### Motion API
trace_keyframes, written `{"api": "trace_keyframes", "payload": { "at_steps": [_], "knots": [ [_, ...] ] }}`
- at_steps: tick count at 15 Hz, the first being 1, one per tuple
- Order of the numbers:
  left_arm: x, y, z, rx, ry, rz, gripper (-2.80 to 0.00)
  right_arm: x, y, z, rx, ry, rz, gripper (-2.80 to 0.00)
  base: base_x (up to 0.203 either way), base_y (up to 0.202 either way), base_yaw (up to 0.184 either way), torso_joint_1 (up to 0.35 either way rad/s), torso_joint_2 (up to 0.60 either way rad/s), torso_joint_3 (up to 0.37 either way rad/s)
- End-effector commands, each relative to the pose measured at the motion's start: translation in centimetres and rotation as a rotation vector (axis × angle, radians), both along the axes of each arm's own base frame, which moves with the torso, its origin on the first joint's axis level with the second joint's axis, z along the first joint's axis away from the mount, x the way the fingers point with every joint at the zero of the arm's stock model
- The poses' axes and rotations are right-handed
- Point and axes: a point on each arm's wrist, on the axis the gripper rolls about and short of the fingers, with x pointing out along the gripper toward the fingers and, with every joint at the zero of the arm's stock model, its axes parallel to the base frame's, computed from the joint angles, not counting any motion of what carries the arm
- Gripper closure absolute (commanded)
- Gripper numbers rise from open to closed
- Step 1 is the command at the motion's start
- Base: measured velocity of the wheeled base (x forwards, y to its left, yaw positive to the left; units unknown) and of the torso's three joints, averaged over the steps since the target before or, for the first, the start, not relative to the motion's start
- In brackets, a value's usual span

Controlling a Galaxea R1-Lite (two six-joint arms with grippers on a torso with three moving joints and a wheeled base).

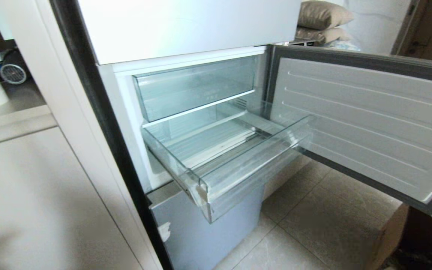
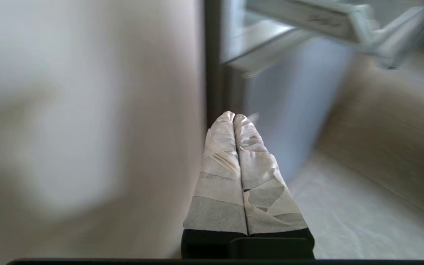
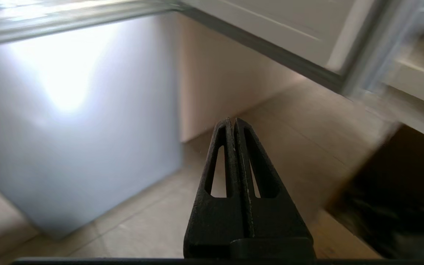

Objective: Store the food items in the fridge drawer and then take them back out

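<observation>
The clear fridge drawer [image 1: 246, 176] is pulled out from the fridge, its ribbed floor bare; its front corner shows in the left wrist view as the drawer [image 2: 366, 33]. The food items are out of view. My left gripper [image 2: 233, 117], fingers wrapped in white tape, is shut on nothing, low beside the fridge's dark edge. My right gripper [image 3: 232, 120], black, is shut and empty, low over the tiled floor in front of the grey-blue lower panel [image 3: 68, 129]. Neither arm shows in the head view.
The fridge door [image 1: 369, 123] stands open to the right. A second clear bin [image 1: 197, 86] sits above the drawer. A grey-blue panel [image 1: 208, 228] lies below it. A beige cabinet [image 1: 43, 202] flanks the left; a cardboard box [image 1: 392, 232] stands on the tiled floor [image 1: 313, 210] at right.
</observation>
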Motion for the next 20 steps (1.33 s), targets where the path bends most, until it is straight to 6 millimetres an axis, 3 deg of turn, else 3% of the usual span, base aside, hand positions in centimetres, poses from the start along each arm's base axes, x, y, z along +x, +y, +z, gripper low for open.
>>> {"api": "trace_keyframes", "payload": {
  "at_steps": [1,3,4,7,9,10,12,14,17,20],
  "knots": [
    [0.0,0.0,0.0,0.000,0.000,0.000,0.00,0.0,0.0,0.0,-0.001,0.003,0.003,0.00,0.004,0.006,-0.166,0.007,0.00,0.007],
    [0.0,0.0,0.0,0.000,0.000,0.000,0.00,0.1,0.0,0.7,-0.015,-0.001,0.000,0.00,0.000,0.005,-0.137,0.000,0.00,0.001],
    [0.0,0.0,0.0,0.000,0.000,0.000,0.00,0.0,0.0,2.2,0.000,-0.020,-0.021,0.00,0.002,0.004,-0.075,0.002,0.00,0.003],
    [0.0,0.0,0.0,0.000,0.000,0.000,0.00,-0.4,-0.3,10.7,0.163,-0.066,-0.178,0.00,0.000,0.000,0.000,0.000,0.00,0.000],
    [0.0,0.0,0.0,0.000,0.000,0.000,0.00,2.0,-0.4,13.3,0.250,0.032,-0.357,0.00,0.000,0.000,0.000,0.000,0.00,0.000],
    [0.0,0.0,0.0,0.000,0.000,0.000,0.00,3.0,-0.7,13.4,0.269,0.067,-0.488,-2.80,0.000,0.000,0.000,0.000,0.00,0.000],
    [0.0,0.0,0.0,0.000,0.000,0.000,0.00,4.9,-1.9,13.0,0.282,0.107,-0.691,-2.80,0.000,0.000,0.000,0.000,0.00,0.000],
    [0.0,0.0,0.0,0.000,0.000,0.000,0.00,7.0,-4.4,12.1,0.299,0.191,-0.816,-2.80,0.000,0.000,0.000,0.000,0.00,0.000],
    [0.0,0.0,0.0,0.000,0.000,0.000,0.00,9.8,-8.3,10.9,0.333,0.266,-0.830,-2.80,0.000,0.000,0.000,0.000,0.00,0.000],
    [0.0,0.0,0.0,0.000,0.000,0.000,0.00,10.7,-12.0,10.4,0.337,0.227,-0.926,-2.80,0.000,0.000,0.000,0.000,0.00,0.000]
  ]
}}
